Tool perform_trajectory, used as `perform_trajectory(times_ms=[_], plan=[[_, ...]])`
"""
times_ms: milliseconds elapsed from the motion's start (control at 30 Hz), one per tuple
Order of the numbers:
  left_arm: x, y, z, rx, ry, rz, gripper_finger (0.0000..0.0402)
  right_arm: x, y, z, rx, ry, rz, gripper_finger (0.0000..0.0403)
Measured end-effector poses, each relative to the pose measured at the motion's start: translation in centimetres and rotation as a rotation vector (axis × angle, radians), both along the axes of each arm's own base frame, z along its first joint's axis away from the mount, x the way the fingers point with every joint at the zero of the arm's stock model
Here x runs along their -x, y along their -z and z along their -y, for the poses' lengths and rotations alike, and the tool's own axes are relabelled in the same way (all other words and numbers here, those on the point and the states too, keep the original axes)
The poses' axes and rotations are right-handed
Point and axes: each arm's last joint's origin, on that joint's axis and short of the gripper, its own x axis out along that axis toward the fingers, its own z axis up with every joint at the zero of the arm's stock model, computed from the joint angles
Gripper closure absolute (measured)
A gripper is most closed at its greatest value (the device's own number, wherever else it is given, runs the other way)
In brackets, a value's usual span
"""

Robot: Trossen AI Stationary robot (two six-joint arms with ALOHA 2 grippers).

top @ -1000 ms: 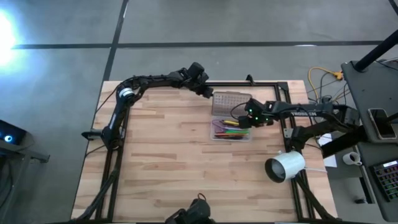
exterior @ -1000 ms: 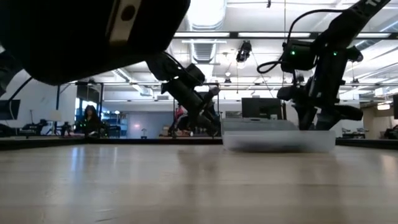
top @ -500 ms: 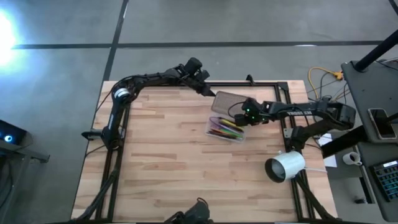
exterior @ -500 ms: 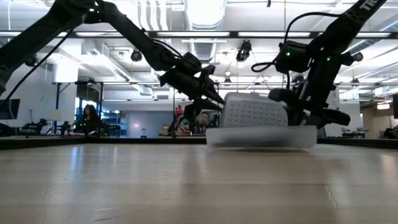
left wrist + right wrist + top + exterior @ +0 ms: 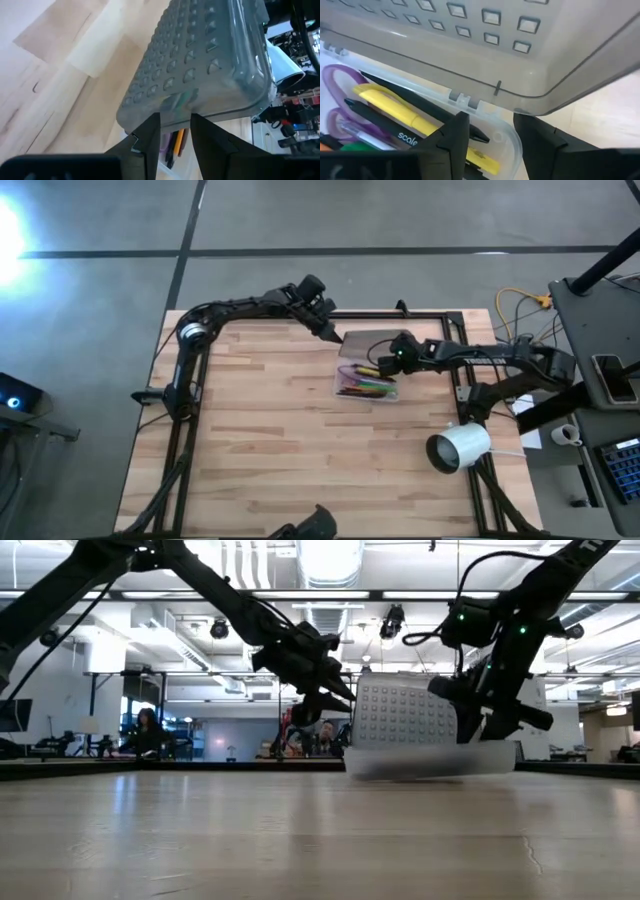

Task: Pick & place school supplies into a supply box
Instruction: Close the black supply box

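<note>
I see the supply box (image 5: 366, 382) on the bench (image 5: 260, 450), toward the far right part of the top, near the far edge and well clear of the near edge. Its clear tray lies on the wood; the grey textured lid (image 5: 405, 712) is part raised on its hinge, standing steeply over the tray in the low view.

Contents of the tray: school supplies (image 5: 364, 387) lying lengthwise, packed side by side. From the right wrist view I make out a yellow marker (image 5: 415, 120), black pens, purple scissor handles (image 5: 337, 97) and a bit of green and orange at the edge. The rest is outside that view.

Left gripper (image 5: 334, 335) sits at the far left corner of the box, fingers a narrow gap apart, right at the lid's edge. I cannot tell if they pinch it.

Right gripper (image 5: 385, 363) is over the box's right end, at the lid's hinged edge, fingers set moderately apart with the tray rim showing between them. Contact with the lid is not certain from here.

A white cylinder (image 5: 458, 448) lies at the right edge of the bench, well apart from the box.
</note>
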Motion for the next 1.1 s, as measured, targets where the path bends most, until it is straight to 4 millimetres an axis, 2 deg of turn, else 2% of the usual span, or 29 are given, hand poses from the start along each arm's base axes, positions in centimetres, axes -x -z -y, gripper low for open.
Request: perform_trajectory(times_ms=[100,333,667,933,1100], plan=[[0.2,-0.6,0.1,-0.024,0.010,0.016,0.0309,0.1,-0.8,-0.1,0.018,-0.015,0.024,0.0254],[0.3,-0.5,0.2,-0.044,0.015,0.011,0.0309,0.9,-1.7,-0.6,0.022,-0.022,0.030,0.0252],[0.9,1.5,0.7,-0.028,0.027,-0.035,0.0309,0.8,-1.8,-0.6,0.022,-0.029,0.037,0.0247],[1.3,3.0,1.1,-0.013,0.029,-0.055,0.0309,0.7,-1.9,-0.5,0.026,-0.024,0.059,0.0205],[1.5,3.0,1.3,-0.017,0.029,-0.054,0.0309,0.7,-1.8,-0.5,0.028,-0.022,0.065,0.0175]])
